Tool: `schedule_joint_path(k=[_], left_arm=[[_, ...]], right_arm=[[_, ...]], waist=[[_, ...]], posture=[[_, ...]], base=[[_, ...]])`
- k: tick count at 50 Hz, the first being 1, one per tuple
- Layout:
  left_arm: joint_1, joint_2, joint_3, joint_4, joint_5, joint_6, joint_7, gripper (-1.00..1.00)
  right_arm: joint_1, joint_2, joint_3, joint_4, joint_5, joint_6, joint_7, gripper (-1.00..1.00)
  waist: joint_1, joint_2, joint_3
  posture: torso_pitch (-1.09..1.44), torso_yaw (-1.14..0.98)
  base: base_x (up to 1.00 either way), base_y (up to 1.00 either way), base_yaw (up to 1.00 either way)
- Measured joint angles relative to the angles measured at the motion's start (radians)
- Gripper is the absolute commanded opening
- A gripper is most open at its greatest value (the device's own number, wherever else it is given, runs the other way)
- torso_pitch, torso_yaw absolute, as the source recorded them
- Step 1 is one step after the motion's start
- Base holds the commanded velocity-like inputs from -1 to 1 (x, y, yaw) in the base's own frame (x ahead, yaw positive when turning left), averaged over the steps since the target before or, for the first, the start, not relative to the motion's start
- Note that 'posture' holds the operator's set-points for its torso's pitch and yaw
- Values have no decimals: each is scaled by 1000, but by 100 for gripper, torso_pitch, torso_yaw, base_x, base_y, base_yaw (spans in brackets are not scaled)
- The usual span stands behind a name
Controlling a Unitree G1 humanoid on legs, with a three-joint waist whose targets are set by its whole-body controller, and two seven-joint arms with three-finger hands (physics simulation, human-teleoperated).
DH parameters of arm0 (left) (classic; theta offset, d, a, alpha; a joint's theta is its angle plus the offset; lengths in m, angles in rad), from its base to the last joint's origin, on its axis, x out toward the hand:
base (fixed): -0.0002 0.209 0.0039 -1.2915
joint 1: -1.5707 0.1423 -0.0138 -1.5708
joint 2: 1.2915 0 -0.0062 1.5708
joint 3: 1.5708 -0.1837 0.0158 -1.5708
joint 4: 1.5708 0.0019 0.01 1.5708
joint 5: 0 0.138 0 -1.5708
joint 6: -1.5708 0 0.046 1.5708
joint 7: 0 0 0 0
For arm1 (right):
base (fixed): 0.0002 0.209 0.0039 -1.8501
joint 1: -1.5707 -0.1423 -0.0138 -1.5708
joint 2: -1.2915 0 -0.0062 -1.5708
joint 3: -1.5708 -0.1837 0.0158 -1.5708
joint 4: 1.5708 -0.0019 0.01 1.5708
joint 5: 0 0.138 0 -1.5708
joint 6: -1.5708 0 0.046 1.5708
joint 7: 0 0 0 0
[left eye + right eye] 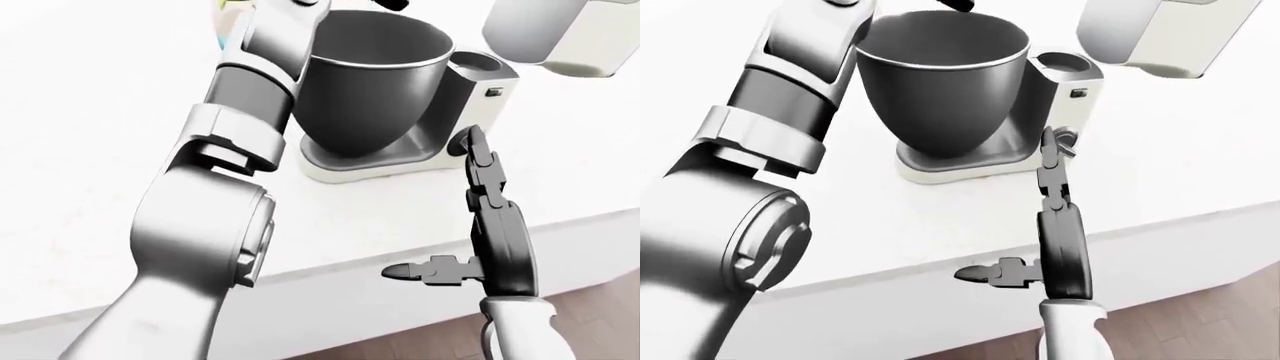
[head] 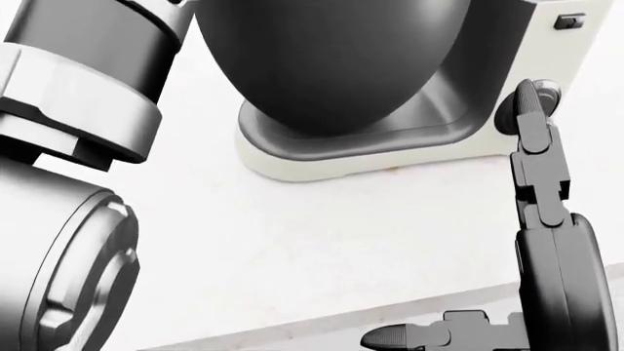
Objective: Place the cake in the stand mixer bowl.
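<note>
The dark metal mixer bowl (image 1: 375, 82) stands open on the white stand mixer base (image 1: 365, 166), in the upper middle of the left-eye view. My left arm (image 1: 255, 90) rises past the bowl's left side, and its hand is cut off by the top edge above the bowl's rim; only a dark fingertip (image 1: 395, 4) shows. Part of the cake is visible at the top of the left-eye view, just left of my left forearm. My right hand (image 1: 432, 202) is open and empty, with its fingers (image 1: 482, 161) pointing up beside the mixer's right side and its thumb (image 1: 420, 271) sticking out to the left.
The mixer's tilted-up head (image 1: 545, 30) hangs at the top right. The white counter (image 1: 120, 112) carries the mixer, and its edge (image 1: 600, 225) runs across the lower part of the view. Wood floor (image 1: 590, 315) shows at the bottom right.
</note>
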Motion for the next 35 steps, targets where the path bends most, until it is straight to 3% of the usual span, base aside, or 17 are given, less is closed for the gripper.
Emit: schedule_joint_path(k=[17,30,35], left_arm=[[-43,116,41,-115,-90,58,-64,100],[-39,210,68,-60,-137,30,-85,100],[-33,244,83,-140,-179,89,-122,100]], right_arm=[[2,1,5,-14,-15,8,-2,100],[1,2,15,-23,-26,17,-2,100],[-6,3,25,-26,-36,25,2,100]], waist=[[-2,7,3],[-4,10,8],[-6,13,10]], posture=[[0,0],[0,0],[0,0]], base=[[0,0,0],[0,0,0],[0,0,0]])
